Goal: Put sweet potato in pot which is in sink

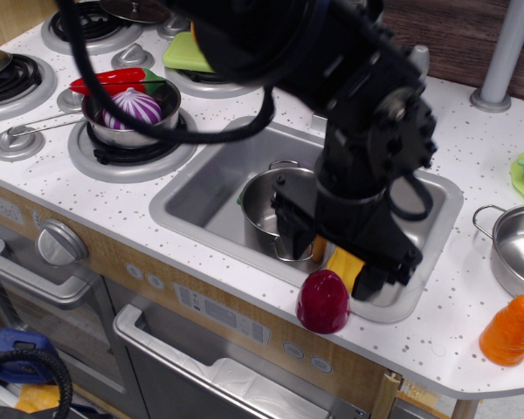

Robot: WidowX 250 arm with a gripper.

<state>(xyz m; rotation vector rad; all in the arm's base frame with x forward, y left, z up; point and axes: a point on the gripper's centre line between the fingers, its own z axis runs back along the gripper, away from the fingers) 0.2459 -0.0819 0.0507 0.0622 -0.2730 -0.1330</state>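
White speckled countertop [244, 262] runs across your view of a toy kitchen, with oven doors and knobs along the front below it. At your far left you have grey stove burners; on one [131, 148] sits a steel pan [131, 118] with a long straight handle, holding a purple-and-white striped toy [131, 109], and a red toy [113, 80] lies just behind it. Further back a green plate [188, 54] rests on another burner. Moving right, the sink [201, 188] is sunk into the counter, and the pot [266, 205] stands upright inside it, partly hidden by the arm. Your gripper [332, 253] hangs over the sink's front edge, next to the pot, its black fingers apart with nothing clamped between them; a yellow toy vegetable [345, 262] shows behind them. The sweet potato [323, 301] stands upright on the counter at the sink's front rim, just below the gripper and outside the basin. At your right you see an orange cone-shaped toy [509, 330], a second steel pot [511, 249] and a grey post [506, 52].
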